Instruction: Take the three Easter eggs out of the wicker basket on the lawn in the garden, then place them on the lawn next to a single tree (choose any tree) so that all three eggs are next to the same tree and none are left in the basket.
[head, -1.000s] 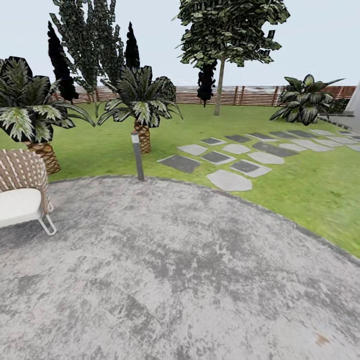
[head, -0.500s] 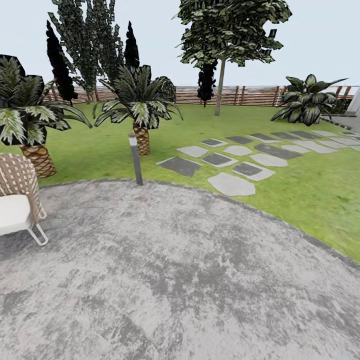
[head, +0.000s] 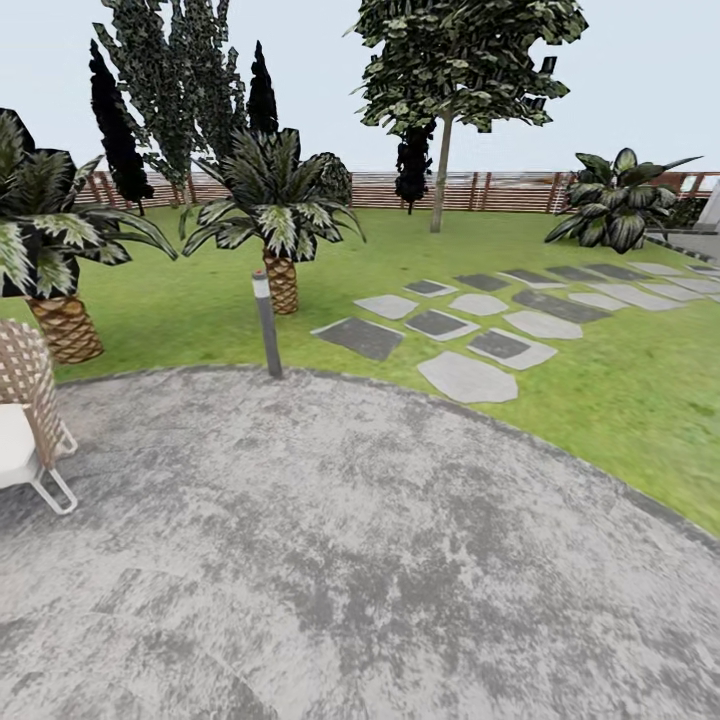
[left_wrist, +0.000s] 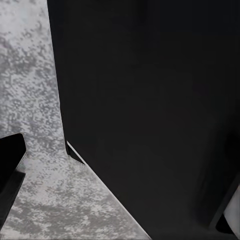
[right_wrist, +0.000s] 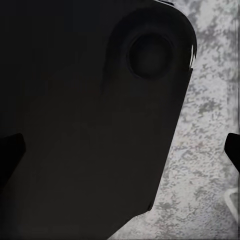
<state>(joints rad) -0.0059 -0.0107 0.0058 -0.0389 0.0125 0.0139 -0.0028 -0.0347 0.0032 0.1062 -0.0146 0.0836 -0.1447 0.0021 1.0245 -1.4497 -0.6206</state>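
On paving (head: 360, 560), lamp post (head: 266, 325), palms ahead (head: 275, 215)

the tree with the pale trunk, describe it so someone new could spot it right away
Start at the brown slatted wooden fence along the far edge of the green lawn. Just before it stands the tall tree with the straight pale grey-beige trunk. Unlike the short palms and narrow dark cypresses, it has a bare slim stem under a broad blocky crown.

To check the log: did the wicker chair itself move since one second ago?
No. The wicker chair keeps its place beside the palm; both slid left together, so the camera moved.
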